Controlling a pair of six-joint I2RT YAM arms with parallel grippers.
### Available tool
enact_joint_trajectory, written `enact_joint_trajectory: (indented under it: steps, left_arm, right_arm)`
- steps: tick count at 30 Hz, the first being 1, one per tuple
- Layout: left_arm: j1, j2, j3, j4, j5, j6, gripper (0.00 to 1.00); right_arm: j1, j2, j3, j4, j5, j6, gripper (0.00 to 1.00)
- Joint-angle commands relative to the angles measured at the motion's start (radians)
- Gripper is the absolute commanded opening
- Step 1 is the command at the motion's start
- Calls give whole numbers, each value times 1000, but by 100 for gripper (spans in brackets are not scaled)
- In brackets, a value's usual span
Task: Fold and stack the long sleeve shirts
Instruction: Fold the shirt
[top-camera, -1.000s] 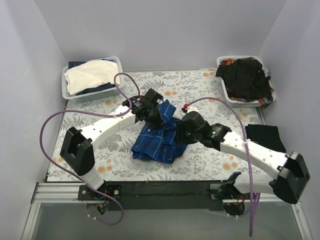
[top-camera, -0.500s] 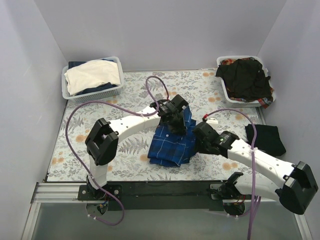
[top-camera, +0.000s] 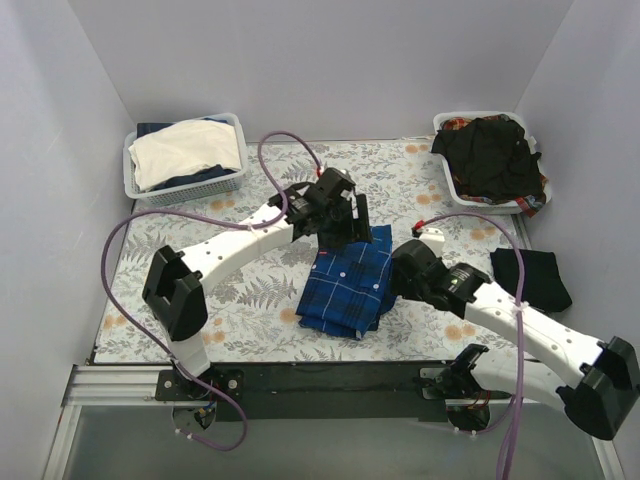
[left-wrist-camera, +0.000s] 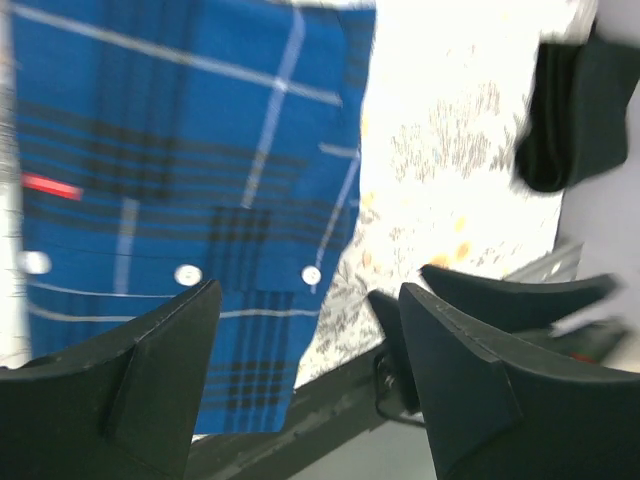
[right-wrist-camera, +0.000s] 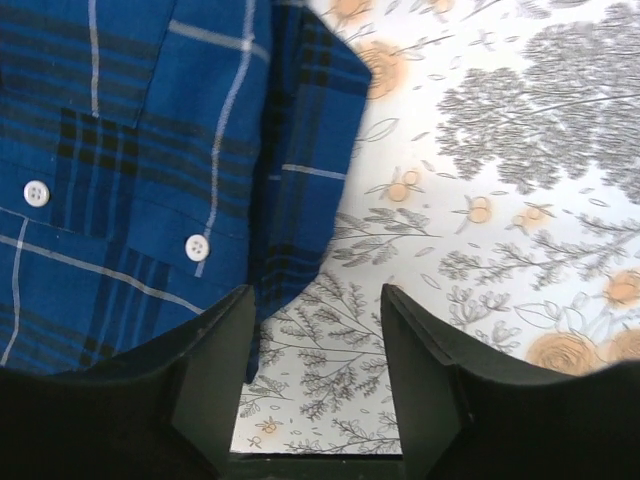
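Observation:
The royal-blue plaid long sleeve shirt (top-camera: 346, 287) lies folded in a flat rectangle mid-table, its white buttons facing up (right-wrist-camera: 130, 190). My left gripper (top-camera: 352, 226) hovers over its far edge, open, with shirt, tablecloth and black rail showing between the fingers (left-wrist-camera: 150, 370). My right gripper (top-camera: 398, 283) stands open at the shirt's right edge, low over the cloth (right-wrist-camera: 315, 340); its left finger (right-wrist-camera: 215, 360) is at the shirt's hem and grips nothing. A folded black long sleeve shirt (top-camera: 530, 276) lies at the table's right edge, also visible in the left wrist view (left-wrist-camera: 575, 110).
A white lattice basket (top-camera: 141, 187) at the back left holds white and dark cloth. Another basket (top-camera: 456, 187) at the back right holds a heap of black clothes (top-camera: 490, 155). The flower-print tablecloth (top-camera: 250, 290) covers the table; a black rail (top-camera: 330, 378) runs along its near edge.
The left gripper opened, let go of the plaid shirt and moved a little to the right. The shirt went from a loose fold to a flatter one. The right gripper shifted right.

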Motion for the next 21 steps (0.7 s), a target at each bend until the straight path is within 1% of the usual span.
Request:
enact_joint_trajectory:
  steps: [1, 5, 9, 10, 13, 14, 16, 17, 19, 21]
  left_arm:
    - [83, -101, -28, -45, -74, 10, 71]
    - [138, -155, -105, -42, -70, 8, 72]
    - [161, -183, -168, -50, -89, 16, 72]
    - [167, -187, -180, -51, -89, 15, 72]
    - [172, -198, -229, -48, -93, 15, 72]
    - [174, -201, -240, -45, -93, 15, 72]
    - [177, -206, -275, -39, -95, 15, 72]
    - [178, -206, -288, -36, -94, 15, 72]
    - [181, -207, -312, -27, -93, 19, 72]
    - [181, -206, -323, -21, -92, 25, 72]
  right_arm:
    - [-1, 112, 37, 150, -119, -90, 68]
    - [-4, 190, 39, 233, -161, -135, 72]
    - [-41, 282, 48, 291, -239, -149, 73]
    - [-42, 316, 51, 296, -248, -149, 71]
    - [-42, 350, 68, 323, -271, -158, 60]
    - [-42, 352, 72, 329, -273, -158, 50]
    - [-42, 349, 94, 328, -270, -159, 38]
    - [-42, 346, 100, 326, -270, -161, 23]
    - [-42, 332, 127, 323, -268, -162, 3]
    - [-42, 319, 155, 296, -253, -168, 1]
